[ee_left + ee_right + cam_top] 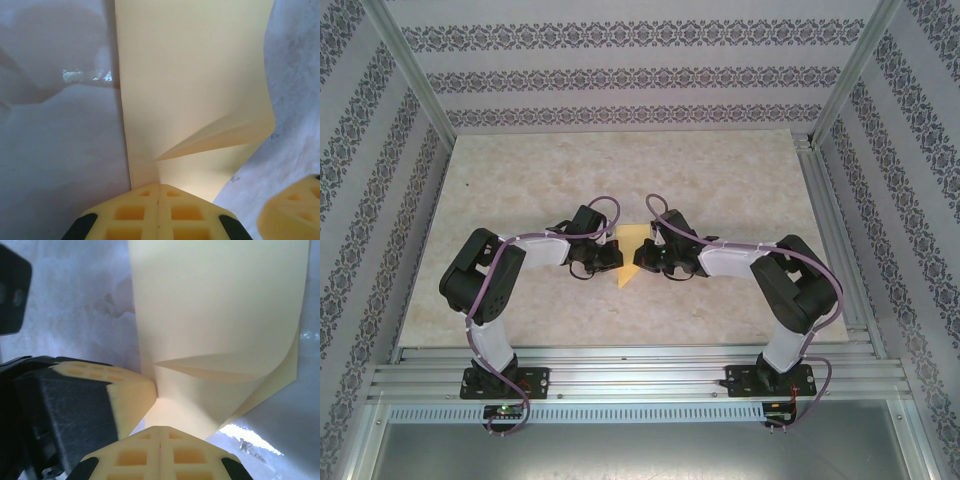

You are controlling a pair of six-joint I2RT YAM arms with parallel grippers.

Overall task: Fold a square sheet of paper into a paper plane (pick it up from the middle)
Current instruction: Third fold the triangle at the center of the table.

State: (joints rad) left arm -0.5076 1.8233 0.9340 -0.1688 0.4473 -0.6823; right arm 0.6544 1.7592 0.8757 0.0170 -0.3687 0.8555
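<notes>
The yellow-orange square sheet of paper [628, 252] lies folded on the table's middle between my two grippers. In the left wrist view the sheet [190, 75] runs up from my left gripper [159, 187], whose jaws are pressed together on its near edge; a loose flap lifts at the right. In the right wrist view the sheet [215, 305] rises from my right gripper [160, 429], also shut on its near edge. The left gripper's fingers [131, 394] touch the paper from the left there. From above, the left gripper [612, 256] and right gripper [642, 258] face each other.
The pale marbled table top [520, 180] spreads around the paper. Metal frame posts [410, 70] and patterned walls [640, 75] enclose it. The right gripper's finger [295, 210] pokes into the left wrist view at lower right.
</notes>
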